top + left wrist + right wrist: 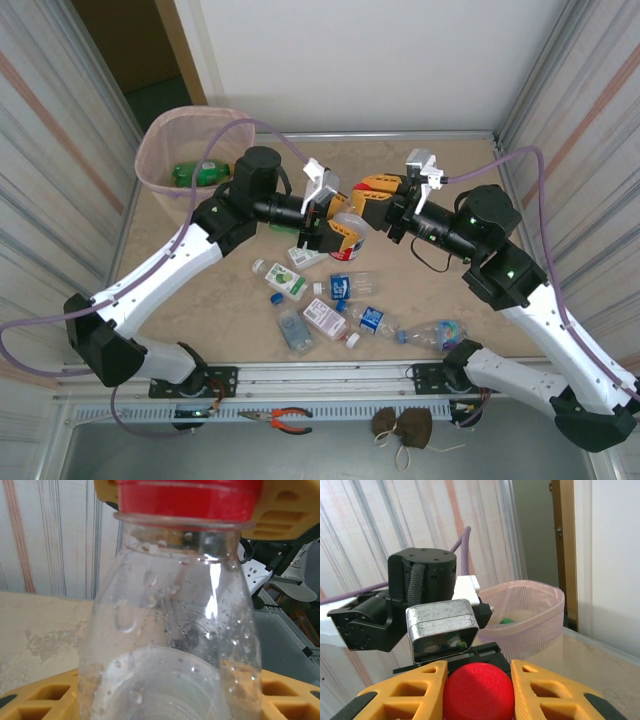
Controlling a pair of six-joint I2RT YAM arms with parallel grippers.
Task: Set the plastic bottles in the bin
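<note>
R gripper (479, 676) clamped tight on the red cap (479, 696) of a clear bottle (175, 630), w/ a yellow finger (410, 695) pressed to each side of the cap. L gripper (338, 228) has its own yellow fingers (30, 702) either side of the bottle's lower body; gripping or just close, can't tell.

Clear bottle is up off the table (200, 300), mid-workspace, betw. both grippers. Long axis runs L gripper to R gripper, cap end twd R. Droplets on inner wall. No print legible on it.

Loose bottles (340, 300) lie flat nr the front edge. Labels are green/white (287, 281), pink/white (324, 318) and blue (371, 318); writing too small to read.

Bin (150, 150) sits at far-left corner w/ pink liner over rim. A green bottle (200, 173) lies on its side inside.

Table is beige, mottled. Side panels (60, 120) are pale w/ stripes, back wall (350, 60) is white, and a brown door frame (180, 40) stands far left.
</note>
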